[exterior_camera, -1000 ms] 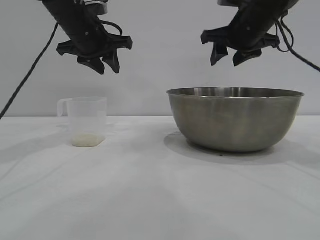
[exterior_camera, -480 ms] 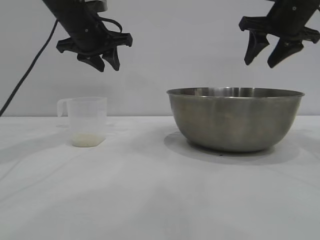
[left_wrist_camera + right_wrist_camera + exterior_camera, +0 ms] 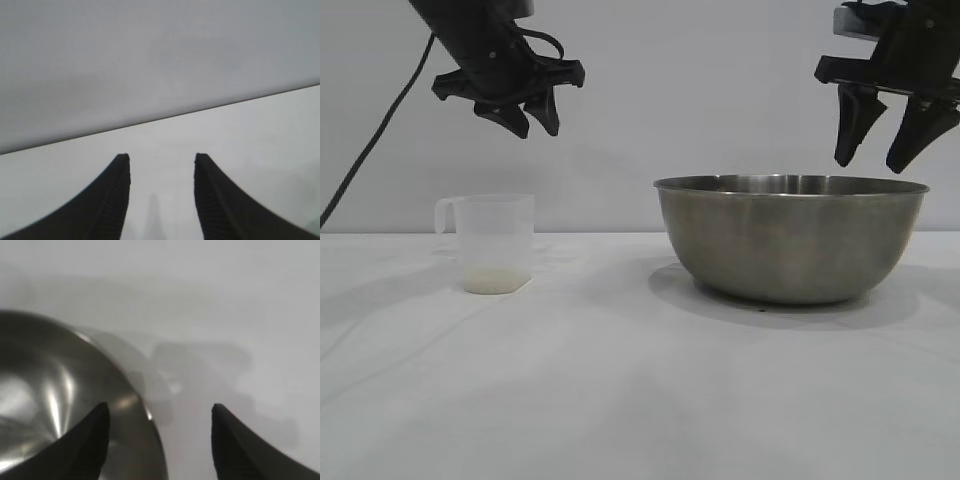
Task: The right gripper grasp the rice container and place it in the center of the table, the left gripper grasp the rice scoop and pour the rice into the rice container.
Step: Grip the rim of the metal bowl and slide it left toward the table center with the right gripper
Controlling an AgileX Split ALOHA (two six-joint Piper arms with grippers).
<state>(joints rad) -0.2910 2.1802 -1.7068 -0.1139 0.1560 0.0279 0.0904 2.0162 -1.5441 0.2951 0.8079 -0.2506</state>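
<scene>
The rice container (image 3: 790, 238), a wide steel bowl, stands on the table (image 3: 620, 380) at the right. My right gripper (image 3: 872, 160) hangs open just above the bowl's right rim, fingers pointing down. In the right wrist view the bowl's rim (image 3: 150, 430) runs between the open fingers of the right gripper (image 3: 157, 412), one finger over the inside, the other outside. The rice scoop (image 3: 495, 242), a translucent cup with a handle, stands at the left with a shallow layer of rice (image 3: 495, 281) in it. My left gripper (image 3: 530, 128) hovers open well above the scoop, holding nothing (image 3: 160, 160).
A plain grey wall stands behind the white cloth-covered table. A black cable (image 3: 380, 140) hangs from the left arm down the left side.
The right gripper has swung to the right and turned its fingers down over the bowl's right rim. The left gripper has barely risen. Scoop and bowl have not moved.
</scene>
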